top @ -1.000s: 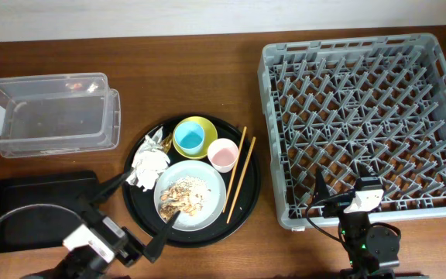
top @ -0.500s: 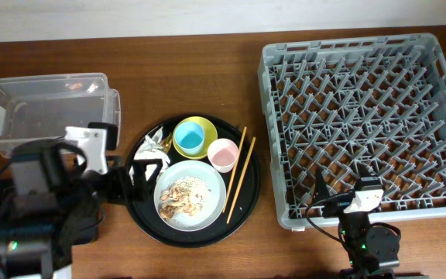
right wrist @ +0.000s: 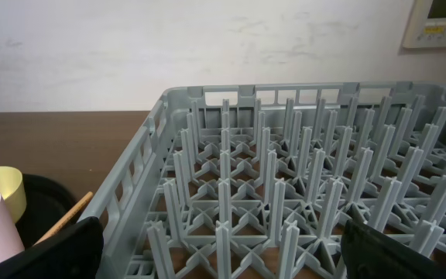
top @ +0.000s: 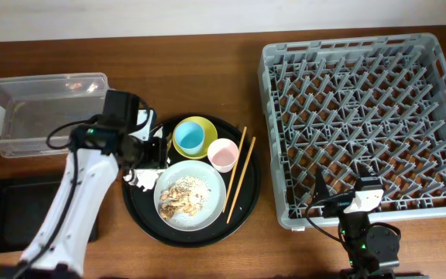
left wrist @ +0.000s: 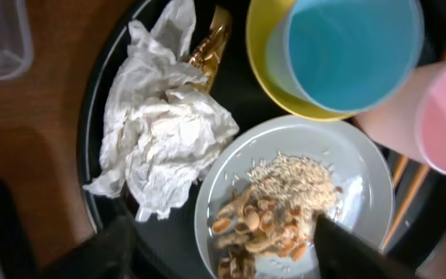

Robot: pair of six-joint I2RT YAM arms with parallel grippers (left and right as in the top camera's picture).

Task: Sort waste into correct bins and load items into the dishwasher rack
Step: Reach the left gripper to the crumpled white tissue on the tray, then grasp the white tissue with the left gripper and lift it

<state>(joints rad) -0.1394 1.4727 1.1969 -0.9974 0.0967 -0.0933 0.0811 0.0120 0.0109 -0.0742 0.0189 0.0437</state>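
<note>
The crumpled white napkin (left wrist: pixel 165 147) lies on the round black tray (top: pixel 207 236), just under and ahead of the left pincer (left wrist: pixel 223 232), whose fingers (left wrist: pixel 107 248) are spread wide with nothing between them. The gold wrapper (left wrist: pixel 211 39) touches the napkin's far edge, further from the pincer. Between the spread fingers we see the pale grey plate (left wrist: pixel 362 178), which carries the rice and brown chunks (left wrist: pixel 277 209).

All of this rests on a dark brown wooden surface (top: pixel 192 77) that runs up to a pale wall (right wrist: pixel 207 46). A small white panel (right wrist: pixel 440 19) hangs on that wall.

Beyond the plate, the yellow bowl (left wrist: pixel 265 70) holds the light blue cup (left wrist: pixel 355 46) upright. The pink cup (left wrist: pixel 440 116) stands just beside the bowl on the same tray. The chopsticks (top: pixel 241 174) lie side by side on the tray past the pink cup, on the side away from the left pincer. The clear tub (top: pixel 45 77) sits near the left arm, off the round tray. The black rectangular tray (top: pixel 14 209) lies behind the left pincer, partly under the arm.

The right pincer (right wrist: pixel 219 252) is also open and holds nothing. It sits low at the near edge of the grey rack (right wrist: pixel 161 116). The rack's upright pegs fill the view ahead of it, well apart from the left pincer.
</note>
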